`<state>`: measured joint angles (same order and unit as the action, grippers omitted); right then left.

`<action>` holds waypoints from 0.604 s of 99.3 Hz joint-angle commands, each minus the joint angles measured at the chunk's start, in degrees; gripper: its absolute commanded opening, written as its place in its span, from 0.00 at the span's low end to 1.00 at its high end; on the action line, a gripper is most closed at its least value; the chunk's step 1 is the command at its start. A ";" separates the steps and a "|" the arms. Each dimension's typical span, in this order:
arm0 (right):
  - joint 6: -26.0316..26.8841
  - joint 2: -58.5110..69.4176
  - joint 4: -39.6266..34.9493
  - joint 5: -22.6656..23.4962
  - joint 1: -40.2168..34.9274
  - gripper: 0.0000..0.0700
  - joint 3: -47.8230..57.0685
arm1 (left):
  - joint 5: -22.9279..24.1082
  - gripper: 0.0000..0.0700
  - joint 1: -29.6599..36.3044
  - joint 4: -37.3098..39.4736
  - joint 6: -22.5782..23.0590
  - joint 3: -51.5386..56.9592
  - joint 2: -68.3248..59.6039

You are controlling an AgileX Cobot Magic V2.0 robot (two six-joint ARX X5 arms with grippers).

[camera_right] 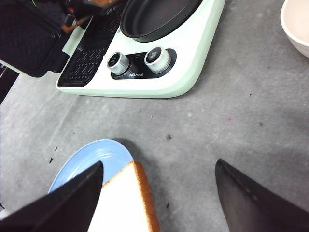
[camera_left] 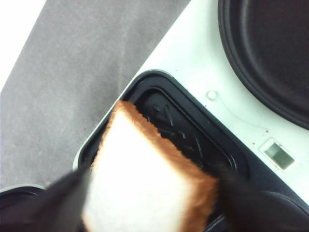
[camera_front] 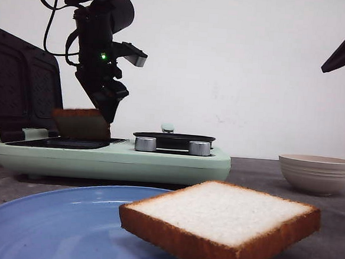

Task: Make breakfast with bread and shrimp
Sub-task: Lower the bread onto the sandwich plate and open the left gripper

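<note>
Bread slice (camera_front: 222,225) on plate (camera_front: 47,221), cropped | left tool (camera_front: 106,110) clamps second slice (camera_left: 145,188) | right tool (camera_right: 159,193) spread

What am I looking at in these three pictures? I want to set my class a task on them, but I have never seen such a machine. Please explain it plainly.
This is a robot with two arms, each ending in a two-fingered gripper. One picture looks forward over the table; the other two come from small cameras on the wrists.

On the grey table stands a pale green breakfast cooker with an open sandwich plate, a round black pan and two silver knobs. Nearby are a beige bowl and a blue plate carrying one bread slice.

The left gripper holds a second bread slice over the sandwich plate, seen close in the left wrist view. The right gripper is open and empty, above the blue plate's edge. No shrimp is visible.
</note>
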<state>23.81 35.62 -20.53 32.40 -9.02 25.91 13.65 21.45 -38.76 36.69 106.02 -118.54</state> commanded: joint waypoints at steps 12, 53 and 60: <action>-0.59 0.26 0.31 0.42 -0.24 0.65 0.46 | 0.28 0.80 0.22 0.76 -0.28 1.51 -0.90; -0.50 0.28 0.85 -0.24 -0.24 0.65 0.46 | 5.38 0.20 -0.20 0.96 -9.42 1.53 8.72; -0.48 0.28 0.81 -0.55 -0.24 0.65 0.46 | 3.13 0.01 -0.57 0.44 -12.87 1.53 11.85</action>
<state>23.84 35.62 -20.40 32.12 -9.02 25.91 18.48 21.04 -38.13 30.02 106.02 -108.57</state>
